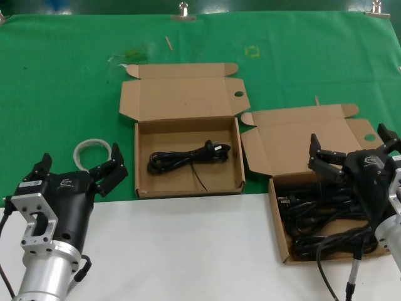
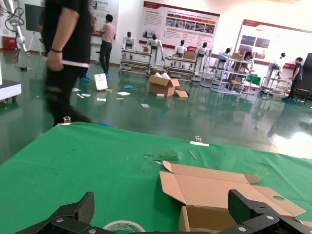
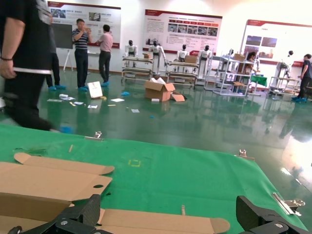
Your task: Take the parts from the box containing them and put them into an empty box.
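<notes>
Left gripper (image 1: 78, 170) parked wide open beside the middle box (image 1: 188, 187), which holds one cord (image 1: 188, 157). Right gripper (image 1: 348, 147) spread wide, empty, just above the cord pile (image 1: 313, 216) in the right-hand box (image 1: 280, 232).

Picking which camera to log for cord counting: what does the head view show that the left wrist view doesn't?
Only the head view shows the cords: one bundle in the left box, a pile in the right box under the open right end effector.

The left wrist view shows the hall and a passing person.

Both show the green cloth, the left box's lid and the open left end effector.
</notes>
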Tool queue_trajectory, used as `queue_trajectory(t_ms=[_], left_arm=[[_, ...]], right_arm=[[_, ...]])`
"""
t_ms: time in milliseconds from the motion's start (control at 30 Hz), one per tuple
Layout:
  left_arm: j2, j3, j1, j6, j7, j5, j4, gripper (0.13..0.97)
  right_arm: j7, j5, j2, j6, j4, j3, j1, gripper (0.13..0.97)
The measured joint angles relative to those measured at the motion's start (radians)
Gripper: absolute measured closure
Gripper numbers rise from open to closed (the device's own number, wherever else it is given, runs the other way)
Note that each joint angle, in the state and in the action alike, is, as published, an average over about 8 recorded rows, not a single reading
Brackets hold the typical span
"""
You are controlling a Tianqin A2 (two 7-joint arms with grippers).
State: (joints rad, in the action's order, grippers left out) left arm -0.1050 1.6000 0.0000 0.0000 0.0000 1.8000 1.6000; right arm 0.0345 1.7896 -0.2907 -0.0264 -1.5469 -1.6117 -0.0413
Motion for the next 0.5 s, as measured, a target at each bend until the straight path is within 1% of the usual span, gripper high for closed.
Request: queue_trajectory(t_ms=[500], left_arm=[[0.0, 0.0, 0.0, 0.0, 0.0, 0.0, 0.0, 0.132]], right_arm=[[0.0, 0.0, 0.0, 0.0, 0.0, 0.0, 0.0, 0.129]])
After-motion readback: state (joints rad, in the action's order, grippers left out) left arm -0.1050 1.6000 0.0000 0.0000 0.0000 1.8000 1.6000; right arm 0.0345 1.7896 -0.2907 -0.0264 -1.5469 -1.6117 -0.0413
